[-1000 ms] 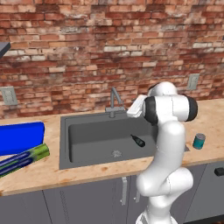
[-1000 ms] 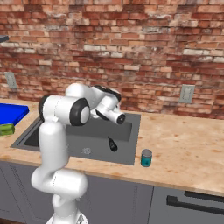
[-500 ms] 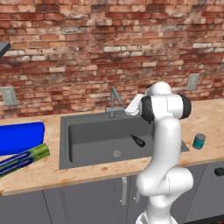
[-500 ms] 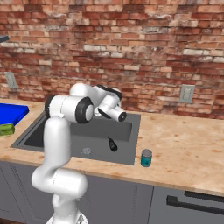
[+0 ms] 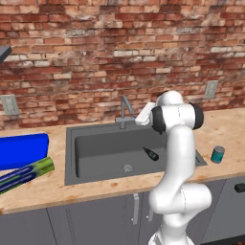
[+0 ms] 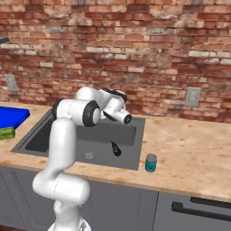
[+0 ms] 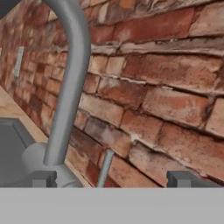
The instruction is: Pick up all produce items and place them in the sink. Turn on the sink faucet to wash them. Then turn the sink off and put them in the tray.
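Observation:
The produce item (image 5: 151, 153), a small near-black teardrop piece, lies on the floor of the sink (image 5: 95, 158) near its right wall, also seen from the right as the produce item (image 6: 116, 148). The sink faucet (image 5: 124, 111) stands at the back rim. My gripper (image 5: 142, 115) hovers just right of it, facing the brick wall. In the hand view the gripper (image 7: 112, 179) is open with nothing between its fingertips (image 7: 43, 178). The faucet's spout (image 7: 70, 78) rises at left and a thin lever (image 7: 105, 168) stands between the tips. The blue tray (image 5: 21, 150) rests on the counter at left.
A green-and-blue striped box (image 5: 26, 173) lies in front of the tray. A teal can (image 5: 217, 154) stands on the wooden counter right of the sink, also the teal can (image 6: 151, 163). The brick wall (image 7: 166, 87) is close ahead of the hand.
The arm has shifted slightly left and toward the faucet. The produce item in the sink has not moved and the gripper stays open.

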Motion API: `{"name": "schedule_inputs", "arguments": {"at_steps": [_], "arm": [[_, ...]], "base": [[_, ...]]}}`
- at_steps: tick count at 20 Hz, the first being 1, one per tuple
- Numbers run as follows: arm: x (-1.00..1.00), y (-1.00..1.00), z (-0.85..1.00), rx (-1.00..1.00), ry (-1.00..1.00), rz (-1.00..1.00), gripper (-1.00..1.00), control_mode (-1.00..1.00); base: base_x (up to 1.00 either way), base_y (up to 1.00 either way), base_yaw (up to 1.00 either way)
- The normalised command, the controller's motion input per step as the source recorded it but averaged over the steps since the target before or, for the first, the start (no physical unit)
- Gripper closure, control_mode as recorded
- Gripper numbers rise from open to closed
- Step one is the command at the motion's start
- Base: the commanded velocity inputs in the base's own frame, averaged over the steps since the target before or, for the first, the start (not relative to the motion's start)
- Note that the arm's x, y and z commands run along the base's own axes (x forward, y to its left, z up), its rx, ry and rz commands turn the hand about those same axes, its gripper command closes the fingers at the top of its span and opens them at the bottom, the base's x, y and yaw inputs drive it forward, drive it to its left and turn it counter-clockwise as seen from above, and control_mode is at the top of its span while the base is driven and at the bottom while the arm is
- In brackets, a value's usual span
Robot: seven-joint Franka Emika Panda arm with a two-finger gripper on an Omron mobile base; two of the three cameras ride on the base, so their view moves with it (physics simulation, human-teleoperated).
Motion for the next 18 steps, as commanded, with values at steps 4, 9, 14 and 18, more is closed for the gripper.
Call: {"name": "schedule_inputs", "arguments": {"at_steps": [4,9,14,18], "arm": [[0.25,0.03,-0.15,0.00,0.00,0.03,-1.00,-1.00],[0.20,0.06,-0.14,0.00,0.00,0.03,-1.00,-1.00],[0.14,0.12,-0.07,0.00,0.00,0.04,-1.00,-1.00],[0.15,0.14,0.00,0.00,0.00,0.03,-1.00,-1.00]], "base": [[0.00,0.00,0.00],[0.00,0.00,0.00],[0.00,0.00,0.00],[0.00,0.00,0.00]]}}
